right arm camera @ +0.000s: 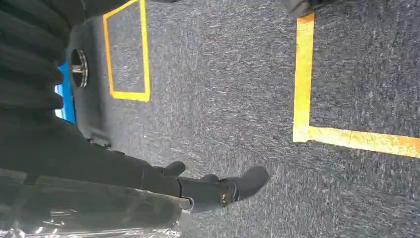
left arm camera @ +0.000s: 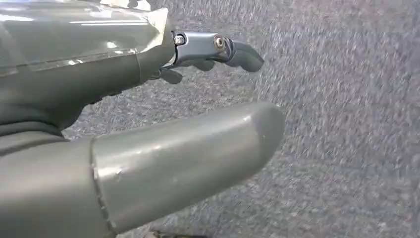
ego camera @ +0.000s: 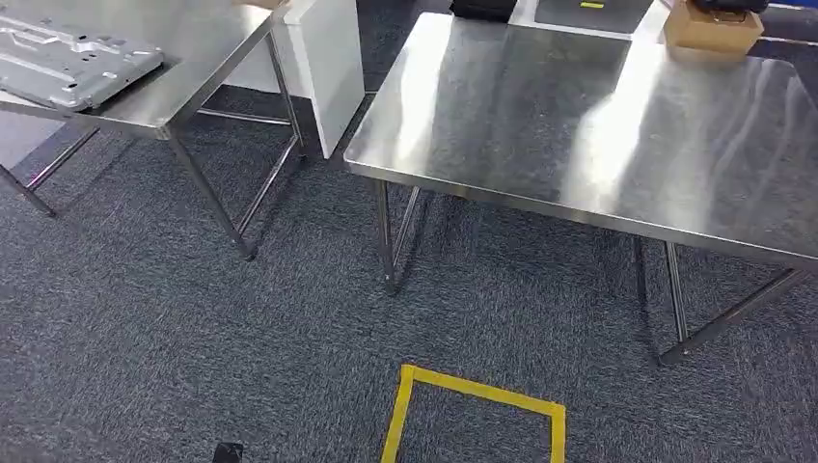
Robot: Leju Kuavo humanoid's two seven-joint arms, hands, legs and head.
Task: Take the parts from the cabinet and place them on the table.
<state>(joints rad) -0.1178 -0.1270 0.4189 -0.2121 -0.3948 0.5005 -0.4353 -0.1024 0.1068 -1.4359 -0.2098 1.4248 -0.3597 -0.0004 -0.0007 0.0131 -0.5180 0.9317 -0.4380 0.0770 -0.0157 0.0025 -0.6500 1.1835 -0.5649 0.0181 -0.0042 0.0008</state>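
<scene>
Grey metal part (ego camera: 72,60) flat on left table (ego camera: 207,39) — long axis left-right

A cardboard box (ego camera: 712,27) sits beyond yellow floor tape (ego camera: 473,405).

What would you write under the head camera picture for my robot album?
Two steel tables on grey carpet, a metal part on the left one, yellow tape on the floor.

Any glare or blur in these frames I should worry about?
Head view: strong glare streaks on the right steel table, carpet sharp. Left wrist view: carpet smeared by motion blur, left hand sharp with highlights. Right wrist view: yellow tape fairly crisp, right hand dark, underexposed.
</scene>
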